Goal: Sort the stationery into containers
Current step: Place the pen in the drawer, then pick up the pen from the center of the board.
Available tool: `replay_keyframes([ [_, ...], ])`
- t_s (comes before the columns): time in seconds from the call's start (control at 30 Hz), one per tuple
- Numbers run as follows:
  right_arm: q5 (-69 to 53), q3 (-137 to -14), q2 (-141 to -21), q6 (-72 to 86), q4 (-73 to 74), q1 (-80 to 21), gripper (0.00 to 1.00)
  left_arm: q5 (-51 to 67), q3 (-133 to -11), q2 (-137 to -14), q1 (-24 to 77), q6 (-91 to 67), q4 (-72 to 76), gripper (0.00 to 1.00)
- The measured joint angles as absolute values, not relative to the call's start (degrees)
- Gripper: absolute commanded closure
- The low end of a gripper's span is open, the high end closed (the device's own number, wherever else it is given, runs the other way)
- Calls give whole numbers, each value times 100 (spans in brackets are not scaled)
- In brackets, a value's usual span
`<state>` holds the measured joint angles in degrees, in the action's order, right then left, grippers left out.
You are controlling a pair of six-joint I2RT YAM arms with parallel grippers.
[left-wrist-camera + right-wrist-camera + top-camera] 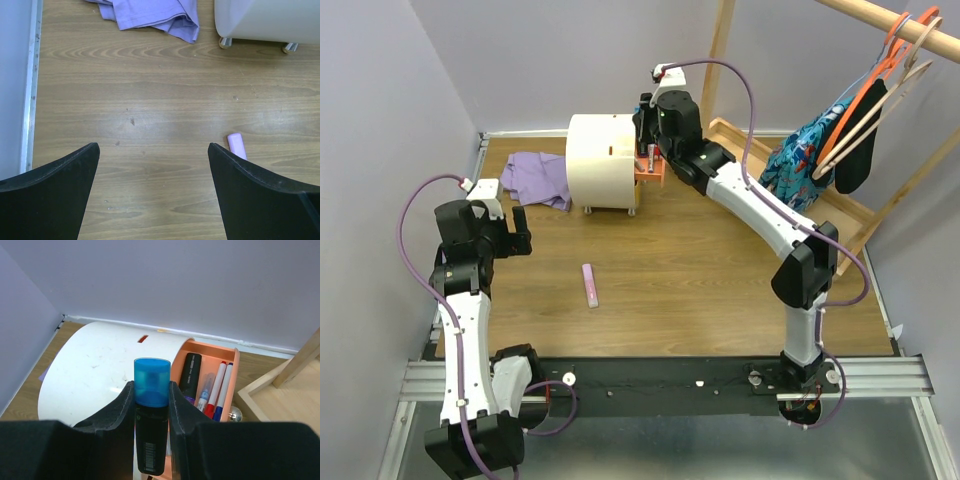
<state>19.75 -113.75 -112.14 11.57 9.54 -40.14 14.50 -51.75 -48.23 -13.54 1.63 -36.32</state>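
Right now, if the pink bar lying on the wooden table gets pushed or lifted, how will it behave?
The small pink rectangular bar looks rigid and flat-sided, so a push would probably slide, not roll, it. Being thin, it seems light; lying flat on the wooden table, it may resist pinching.

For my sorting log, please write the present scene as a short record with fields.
right claw: shut on blue-capped marker, near the orange drawer
left claw: open, empty, above the table
orange drawer: open, holds a black marker and thin pens
pink bar: lying on the table, not yet sorted
purple cloth: beside the cream chest
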Motion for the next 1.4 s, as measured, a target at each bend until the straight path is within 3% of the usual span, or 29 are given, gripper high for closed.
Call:
replay_keyframes([
  [0.07,1979,-11430,-11334,1199,954,-4014,97,1461,-5175,-4821,-1376,158,-3632,1],
  [0.2,1990,-11474,-11526,1201,961,-3992,67,1468,-5175,-4821,-1396,128,-3632,1],
  [0.3,2008,-11511,-11614,1197,963,-3964,55,1479,-5175,-4821,-1415,119,-3632,1],
  [0.5,2034,-11513,-11581,1258,954,-3935,43,1503,-5175,-4821,-1428,95,-3629,1],
  [0.67,1997,-11428,-11419,1275,956,-3929,43,1535,-5175,-4823,-1466,78,-3610,1],
  [0.93,-563,-10481,-10527,895,1160,-4156,41,1527,-5221,-4823,-1494,110,-3638,1],
  [1.17,-674,-9170,-10468,1378,1653,-5631,39,1031,-5374,-4818,-1511,89,-3660,1],
  [1.4,-36,-9920,-11850,2154,2482,-6016,41,-139,-5380,-4818,-1634,-276,-3658,1],
])
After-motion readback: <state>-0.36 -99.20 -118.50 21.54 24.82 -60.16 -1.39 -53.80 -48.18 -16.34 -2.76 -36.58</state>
